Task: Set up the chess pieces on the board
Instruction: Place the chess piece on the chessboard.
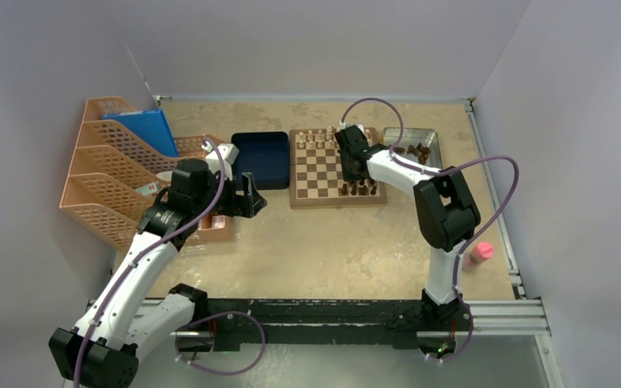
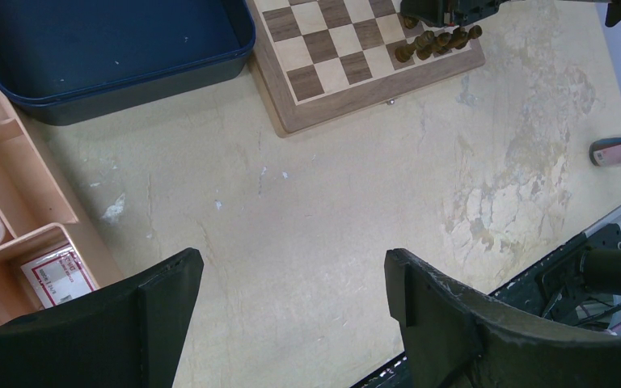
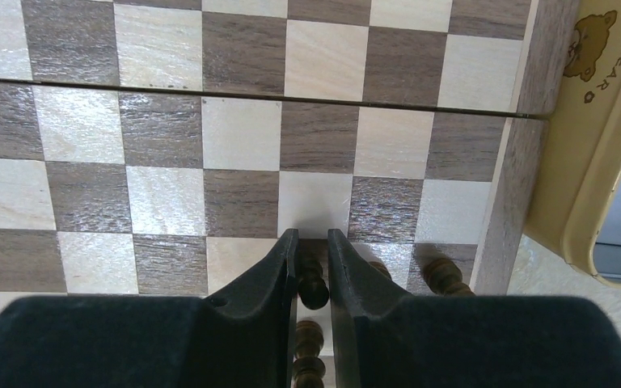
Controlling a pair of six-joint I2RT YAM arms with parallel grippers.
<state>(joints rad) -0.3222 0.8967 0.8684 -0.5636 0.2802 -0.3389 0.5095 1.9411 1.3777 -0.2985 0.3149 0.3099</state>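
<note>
The board lies at the back middle of the table. Light pieces stand along its far rows, and several dark chess pieces stand at its near right corner. My right gripper is low over that corner. In the right wrist view the right gripper is partly open around a dark chess piece that stands on the board. More dark pieces stand beside it and in front of it. My left gripper is open and empty over bare table, left of the board.
A silver metal tray holding several dark pieces sits right of the board. A dark blue tray sits left of it. Orange file racks stand at far left. A pink bottle lies at the right edge.
</note>
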